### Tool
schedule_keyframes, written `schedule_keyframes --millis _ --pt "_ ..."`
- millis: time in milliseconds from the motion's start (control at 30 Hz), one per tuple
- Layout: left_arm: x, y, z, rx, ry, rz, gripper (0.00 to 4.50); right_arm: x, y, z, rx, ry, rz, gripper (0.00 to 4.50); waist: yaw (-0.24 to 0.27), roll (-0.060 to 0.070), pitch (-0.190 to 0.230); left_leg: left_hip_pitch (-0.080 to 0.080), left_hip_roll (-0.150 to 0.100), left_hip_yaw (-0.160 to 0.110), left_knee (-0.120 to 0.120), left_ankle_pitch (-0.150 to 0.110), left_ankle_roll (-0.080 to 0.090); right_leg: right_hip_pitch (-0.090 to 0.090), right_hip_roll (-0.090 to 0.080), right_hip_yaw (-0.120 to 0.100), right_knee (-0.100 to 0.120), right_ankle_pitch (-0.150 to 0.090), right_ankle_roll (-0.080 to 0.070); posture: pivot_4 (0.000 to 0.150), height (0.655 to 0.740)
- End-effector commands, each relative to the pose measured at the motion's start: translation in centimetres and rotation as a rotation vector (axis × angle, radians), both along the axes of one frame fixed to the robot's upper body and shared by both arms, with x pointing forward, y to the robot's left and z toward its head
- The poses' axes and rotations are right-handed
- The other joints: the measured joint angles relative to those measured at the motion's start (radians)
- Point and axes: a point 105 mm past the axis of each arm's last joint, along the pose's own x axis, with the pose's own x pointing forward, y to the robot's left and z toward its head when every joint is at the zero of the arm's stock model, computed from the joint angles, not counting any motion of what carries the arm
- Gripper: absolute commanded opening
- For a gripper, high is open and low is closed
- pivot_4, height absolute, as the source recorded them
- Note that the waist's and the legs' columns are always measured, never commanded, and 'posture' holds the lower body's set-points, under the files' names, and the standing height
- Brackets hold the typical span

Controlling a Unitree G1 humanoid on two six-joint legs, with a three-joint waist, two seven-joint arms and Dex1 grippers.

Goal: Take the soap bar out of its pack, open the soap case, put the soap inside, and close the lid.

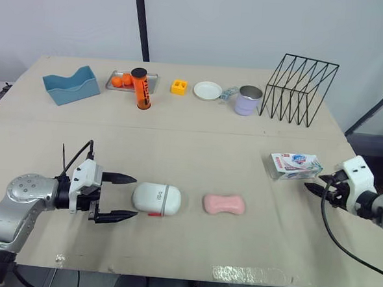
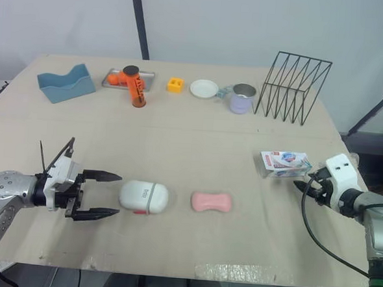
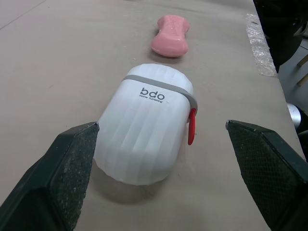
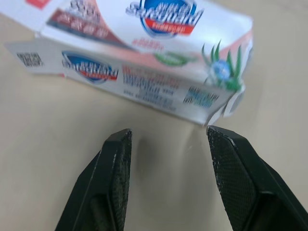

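Near the front edge of the table (image 1: 191, 247), the left gripper (image 1: 132, 196) stood wide open and empty, its 2 fingers just at the end of the closed white soap case (image 1: 157, 199). The pink soap bar (image 1: 224, 204) lay bare beside the case, and the right gripper (image 1: 313, 187), fingers parted and holding nothing, hovered by the pack (image 1: 296, 165). Squeezing that smooth, rounded shell would likely have squirted it into the soap, or left the red latch (image 3: 191, 126) unreached. An orange tube (image 1: 141, 88), mug (image 1: 249, 100) and wire rack (image 1: 299, 90) sat well apart at the back, blocking nothing.

head stereo pair looks down, both sharing whole table (image 1: 191, 150); wrist cams close, low over it
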Motion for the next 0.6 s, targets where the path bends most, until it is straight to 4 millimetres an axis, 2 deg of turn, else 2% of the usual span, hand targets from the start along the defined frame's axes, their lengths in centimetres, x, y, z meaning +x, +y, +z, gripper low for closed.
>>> schedule_keyframes --millis 33,67,133,167,267,500,600 --pt "0.0 -0.1 0.7 -0.005 -0.042 -0.007 4.5 0.0 -0.7 4.2 0.018 -0.157 0.096 3.06 0.0 0.0 0.0 0.0 0.0 0.0 0.0 0.0 0.0 0.0 0.0 0.0 0.0 0.0 0.0 0.15 0.74" --pt "0.0 -0.1 0.7 -0.005 -0.042 -0.006 4.5 -0.1 -0.3 4.9 0.034 -0.192 0.15 3.32 0.0 0.0 0.0 0.0 0.0 0.0 0.0 0.0 0.0 0.0 0.0 0.0 0.0 0.0 0.0 0.15 0.74" --pt "0.1 0.0 0.7 -0.006 -0.043 -0.004 4.5 -0.5 1.3 6.0 0.069 -0.238 0.295 4.25 0.0 0.0 0.0 0.0 0.0 0.0 0.0 0.0 0.0 0.0 0.0 0.0 0.0 0.0 0.0 0.15 0.74" --pt "0.1 0.1 0.7 -0.007 -0.044 -0.002 4.5 -0.9 2.3 6.2 0.081 -0.247 0.375 4.46 -0.001 0.0 0.0 0.0 0.0 0.0 0.0 0.0 0.0 0.0 0.0 0.0 0.0 0.0 0.0 0.15 0.74" --pt "0.3 0.1 0.8 -0.008 -0.048 -0.001 4.5 -1.3 5.2 6.0 0.108 -0.248 0.542 4.46 0.0 0.0 0.0 0.0 0.0 0.0 0.0 0.0 0.0 0.0 0.0 0.0 0.0 0.0 0.0 0.15 0.74" --pt "0.4 0.3 1.1 0.018 -0.062 -0.026 4.5 -4.1 14.8 4.4 0.219 -0.168 0.964 4.46 0.0 0.0 0.0 0.0 0.001 -0.001 0.0 0.0 0.0 0.0 0.001 0.0 0.0 0.0 0.0 0.15 0.74" --pt "0.5 0.4 1.1 0.041 -0.072 -0.043 4.5 -5.2 17.3 3.8 0.236 -0.132 1.077 4.46 0.001 0.0 0.0 -0.001 0.001 -0.001 0.0 0.0 0.0 0.0 0.0 -0.001 0.0 0.0 0.0 0.15 0.74"
